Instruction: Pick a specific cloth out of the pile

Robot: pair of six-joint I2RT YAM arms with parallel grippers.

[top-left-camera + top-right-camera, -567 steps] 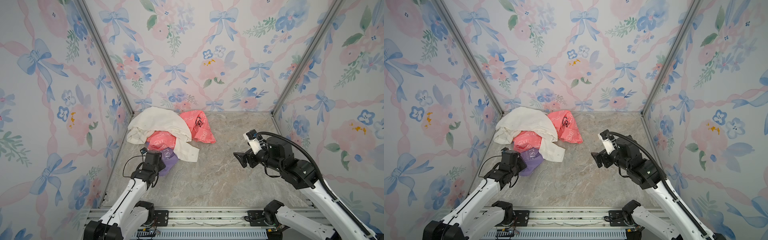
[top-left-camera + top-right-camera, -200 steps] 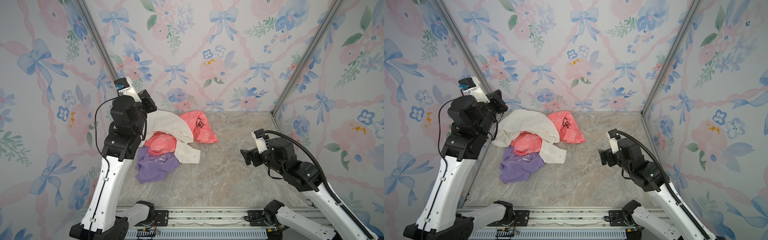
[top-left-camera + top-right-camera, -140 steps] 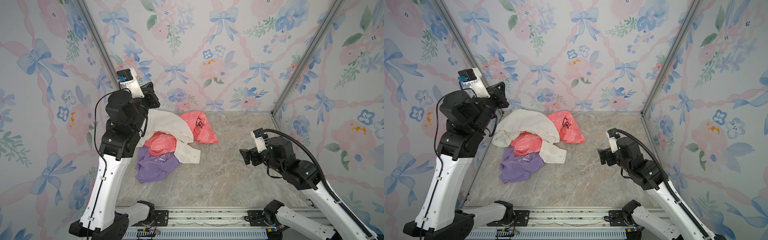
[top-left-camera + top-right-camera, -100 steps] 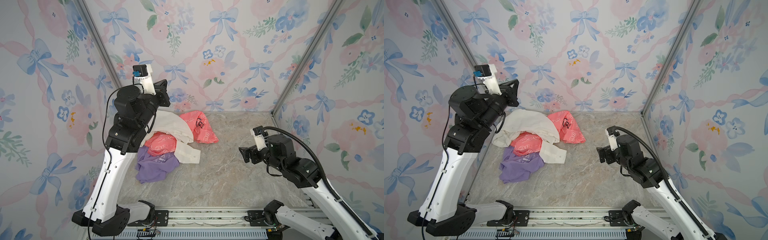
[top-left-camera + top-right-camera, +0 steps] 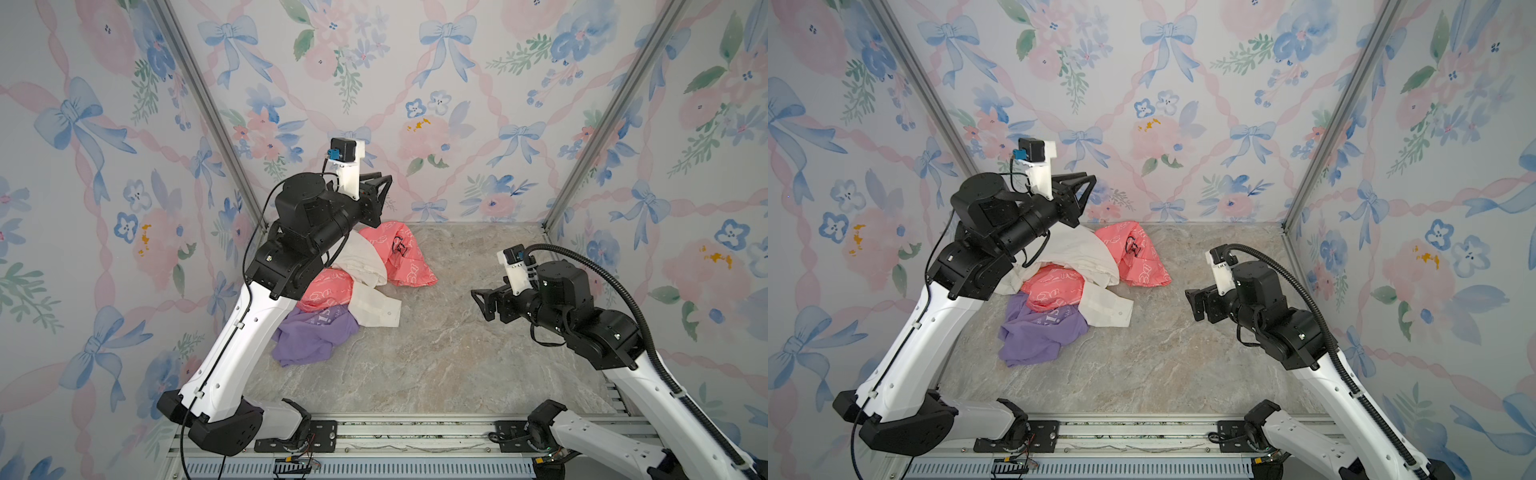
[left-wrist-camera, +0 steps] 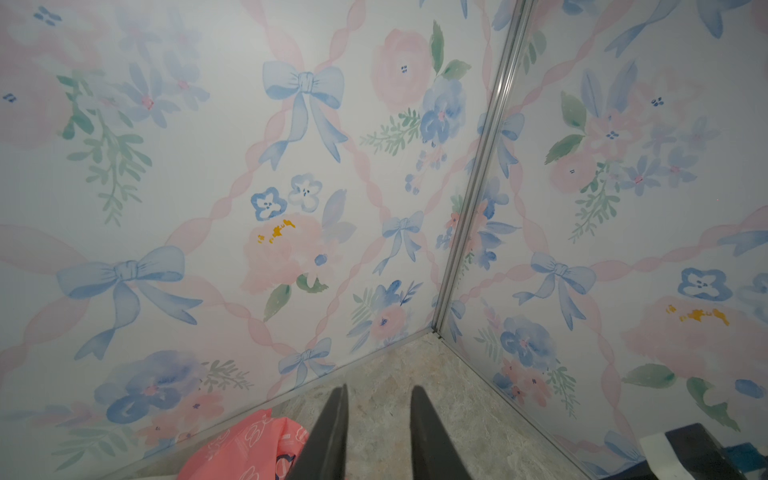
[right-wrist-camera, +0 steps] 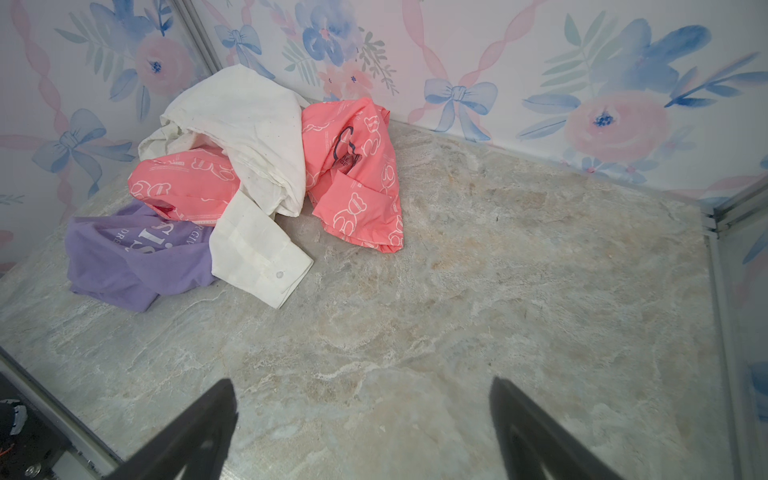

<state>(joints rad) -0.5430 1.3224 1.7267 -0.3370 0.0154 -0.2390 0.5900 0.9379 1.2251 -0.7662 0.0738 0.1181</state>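
The lavender cloth [image 5: 316,336] [image 5: 1038,336] [image 7: 124,257] lies crumpled on the floor at the near edge of the pile, partly under the coral-pink cloth [image 5: 328,289] and a white shirt sleeve [image 5: 376,309]. Nothing holds it. My left gripper [image 5: 380,183] [image 5: 1084,183] [image 6: 379,392] hangs high above the back of the pile, pointing at the back wall, jaws apart and empty. My right gripper [image 5: 478,297] [image 5: 1192,301] [image 7: 361,386] hovers open over bare floor, right of the pile and facing it.
The cream-white shirt [image 5: 1084,249] [image 7: 241,112] drapes over the pink bear-print cloth [image 5: 1138,257] [image 7: 357,174] [image 6: 241,449] in the back left corner. Floral walls close in the left, back and right. A metal rail [image 5: 415,432] runs along the front.
My left gripper has let go of the lavender cloth, which now lies spread nearer the front. The arm has risen and swung right towards the back wall, its jaws parting. The right gripper has barely shifted.
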